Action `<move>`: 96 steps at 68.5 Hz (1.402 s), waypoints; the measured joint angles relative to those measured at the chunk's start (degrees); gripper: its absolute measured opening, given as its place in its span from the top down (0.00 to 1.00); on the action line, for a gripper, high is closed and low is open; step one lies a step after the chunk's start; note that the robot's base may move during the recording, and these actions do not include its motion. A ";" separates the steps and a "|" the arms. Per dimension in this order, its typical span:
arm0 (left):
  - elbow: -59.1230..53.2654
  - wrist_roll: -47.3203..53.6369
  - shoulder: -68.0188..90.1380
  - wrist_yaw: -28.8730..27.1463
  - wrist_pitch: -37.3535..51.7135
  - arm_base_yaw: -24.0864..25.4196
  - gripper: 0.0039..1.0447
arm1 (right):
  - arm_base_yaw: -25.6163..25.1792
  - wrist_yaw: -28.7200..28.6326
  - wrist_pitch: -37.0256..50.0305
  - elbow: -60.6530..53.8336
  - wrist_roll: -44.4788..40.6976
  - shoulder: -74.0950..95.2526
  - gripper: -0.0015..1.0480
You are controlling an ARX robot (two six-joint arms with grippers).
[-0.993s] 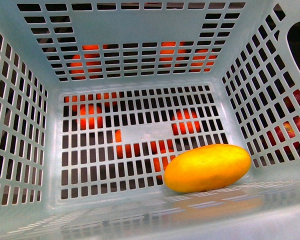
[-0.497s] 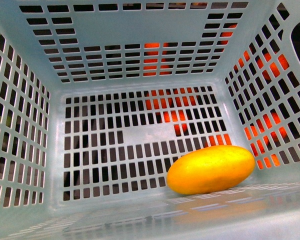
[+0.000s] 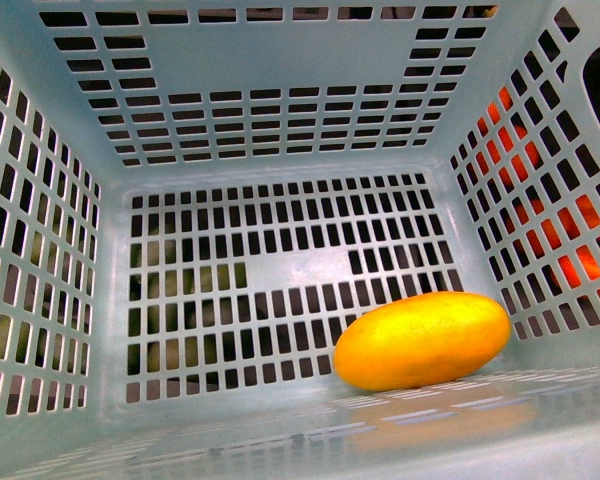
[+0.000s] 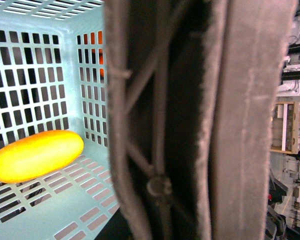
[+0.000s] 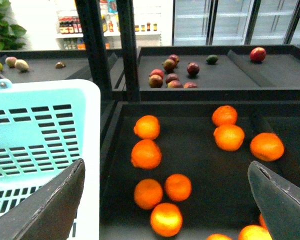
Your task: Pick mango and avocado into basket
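Lying on its side in the near right corner of the basket (image 3: 270,60) floor, the mango (image 3: 422,340) sits just beside the near wall. A blurred brown handle (image 4: 190,120) fills the left wrist view, so whether the left claw is apart or together cannot be told. Outside the basket's rim, well apart from the mango, the right claw (image 5: 165,165) hangs with its 2 fingers spread wide and empty above a dark tray (image 5: 200,155) of oranges (image 5: 146,154).
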 joint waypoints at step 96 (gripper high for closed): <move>0.09 0.04 0.07 0.48 0.00 -0.02 0.87 | -7.80 16.76 -35.93 16.68 20.72 17.49 0.08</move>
